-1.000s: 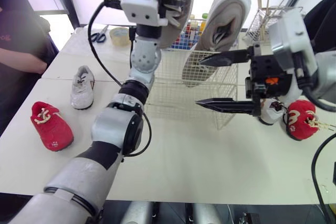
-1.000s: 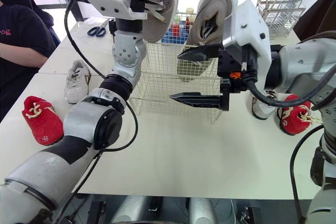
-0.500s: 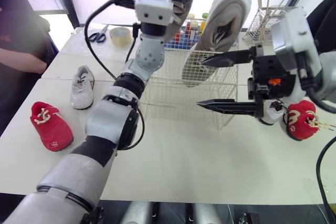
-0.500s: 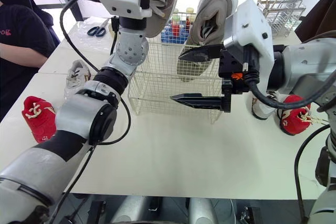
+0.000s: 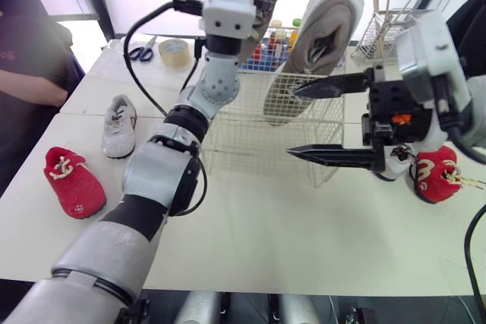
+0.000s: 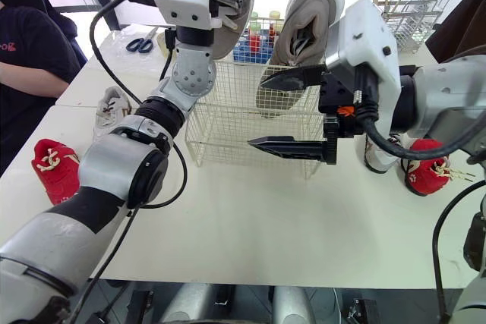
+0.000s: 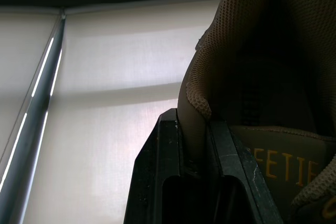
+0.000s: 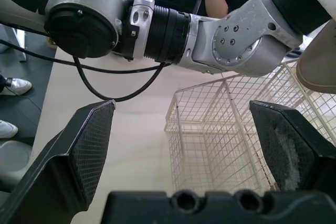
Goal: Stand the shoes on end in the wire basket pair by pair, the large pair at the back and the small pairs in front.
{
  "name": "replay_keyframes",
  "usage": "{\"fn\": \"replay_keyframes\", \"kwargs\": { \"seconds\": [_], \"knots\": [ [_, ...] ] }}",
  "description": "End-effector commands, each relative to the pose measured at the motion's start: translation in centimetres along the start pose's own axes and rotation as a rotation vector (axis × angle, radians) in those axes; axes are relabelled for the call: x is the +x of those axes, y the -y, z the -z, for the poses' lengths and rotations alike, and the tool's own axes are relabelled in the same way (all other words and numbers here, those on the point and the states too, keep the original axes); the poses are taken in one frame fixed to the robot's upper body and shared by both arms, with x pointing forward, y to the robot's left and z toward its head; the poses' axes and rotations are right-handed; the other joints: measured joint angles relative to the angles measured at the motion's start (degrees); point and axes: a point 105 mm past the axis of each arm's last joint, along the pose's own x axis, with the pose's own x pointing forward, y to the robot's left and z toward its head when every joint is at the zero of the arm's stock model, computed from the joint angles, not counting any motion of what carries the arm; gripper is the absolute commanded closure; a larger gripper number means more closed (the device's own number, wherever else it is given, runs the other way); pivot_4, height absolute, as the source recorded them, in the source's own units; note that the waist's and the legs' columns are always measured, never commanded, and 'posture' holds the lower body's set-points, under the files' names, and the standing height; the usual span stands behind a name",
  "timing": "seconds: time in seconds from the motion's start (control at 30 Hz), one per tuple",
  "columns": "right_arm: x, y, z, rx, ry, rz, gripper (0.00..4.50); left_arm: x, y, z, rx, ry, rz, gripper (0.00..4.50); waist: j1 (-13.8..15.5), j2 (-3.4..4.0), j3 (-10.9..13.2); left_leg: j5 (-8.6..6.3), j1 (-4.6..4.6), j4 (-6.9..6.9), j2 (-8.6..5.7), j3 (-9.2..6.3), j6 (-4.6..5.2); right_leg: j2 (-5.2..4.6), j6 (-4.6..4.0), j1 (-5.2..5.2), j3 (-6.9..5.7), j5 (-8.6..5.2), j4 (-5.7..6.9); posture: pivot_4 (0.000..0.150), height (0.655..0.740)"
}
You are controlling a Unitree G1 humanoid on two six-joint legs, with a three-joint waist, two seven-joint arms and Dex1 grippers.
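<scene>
change: the left arm has turned its gripper a little above the white wire basket. The large tan mesh shoe it carries still hangs over the basket's back-left part, not out beside it.
left gripper: clamped on the tan shoe's heel collar, shoe well above the basket rim.
right gripper: unchanged, jaws wide apart, empty, hovering just in front of the basket.
in basket: large beige shoe stands on end at the back right; nothing else inside.
meaning: second shoe of the large pair looks lined up; likely next step is lowering it beside the beige one.
remaining: small white shoe and small red shoe lie left of the basket, second red shoe to its right.
</scene>
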Motion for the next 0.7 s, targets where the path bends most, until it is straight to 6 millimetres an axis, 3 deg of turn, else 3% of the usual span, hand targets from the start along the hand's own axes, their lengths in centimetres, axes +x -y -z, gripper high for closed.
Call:
{"fn": "replay_keyframes", "kwargs": {
  "seconds": [0.03,0.37,0.7],
  "knots": [
    [-0.7,-0.3,-1.3,-0.05,0.01,0.024,0.0,1.6,0.2,-1.4,0.005,0.071,-0.011,4.45,0.0,0.0,0.0,0.0,0.0,0.0,0.0,0.0,0.0,0.0,0.0,0.0,0.0,0.0,0.0,0.15,0.74],
    [-1.3,-0.6,-1.6,-0.035,-0.019,0.042,0.0,1.8,0.7,-2.1,0.069,0.125,-0.01,4.45,0.1,0.0,0.0,-0.01,-0.01,0.0,0.0,0.01,0.01,-0.01,0.0,0.0,0.02,0.0,0.0,0.15,0.74],
    [-1.0,-0.5,-1.3,-0.01,-0.016,0.039,0.0,-3.0,1.1,3.8,-0.03,-0.275,-0.022,4.45,0.1,0.0,0.0,-0.02,0.0,0.0,0.01,0.04,0.03,-0.02,0.0,-0.01,0.02,0.0,0.0,0.15,0.74]
  ]
}}
